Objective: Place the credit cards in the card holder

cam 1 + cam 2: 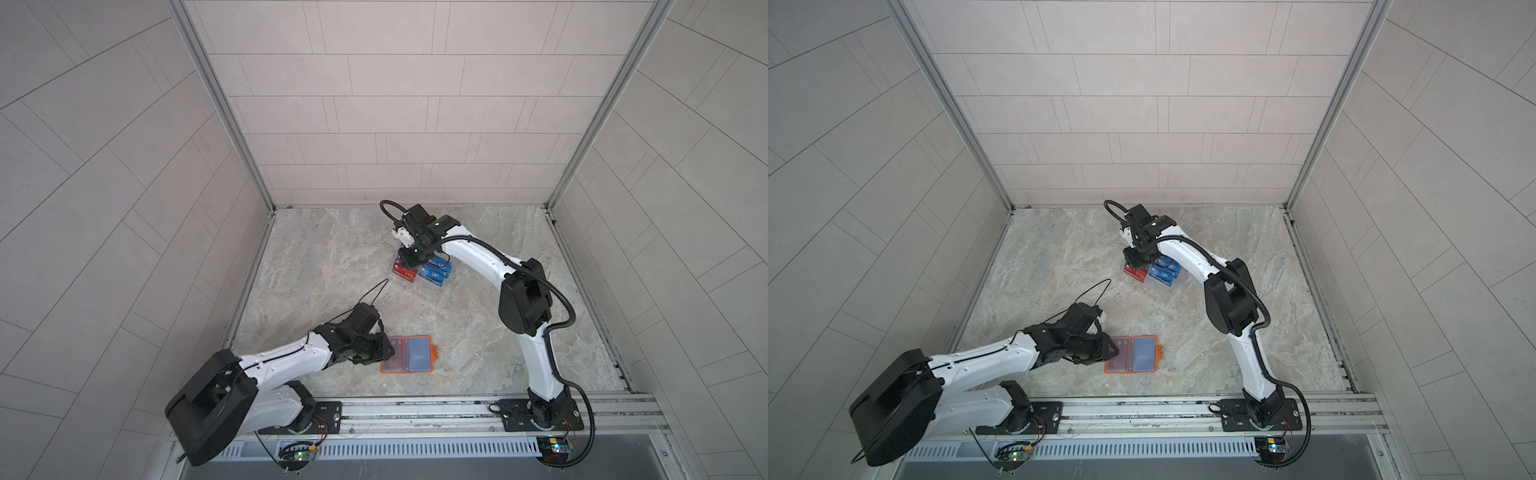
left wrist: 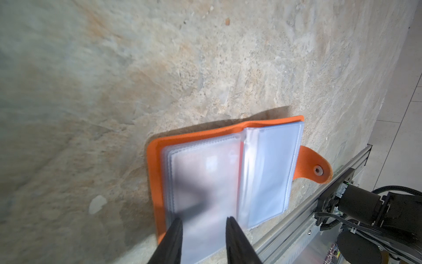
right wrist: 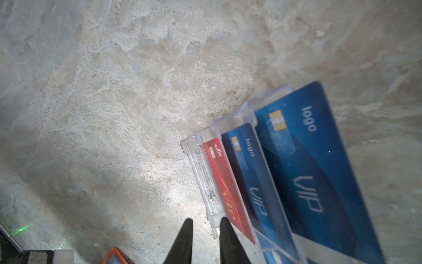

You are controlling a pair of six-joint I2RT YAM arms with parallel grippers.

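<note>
The card holder is seemingly pinned open by the empty, part-open left hand, while the empty, barely parted right hand is poised beside the credit cards.

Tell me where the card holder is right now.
In both top views the card holder lies open near the front rail, the left tool over its left page.
</note>
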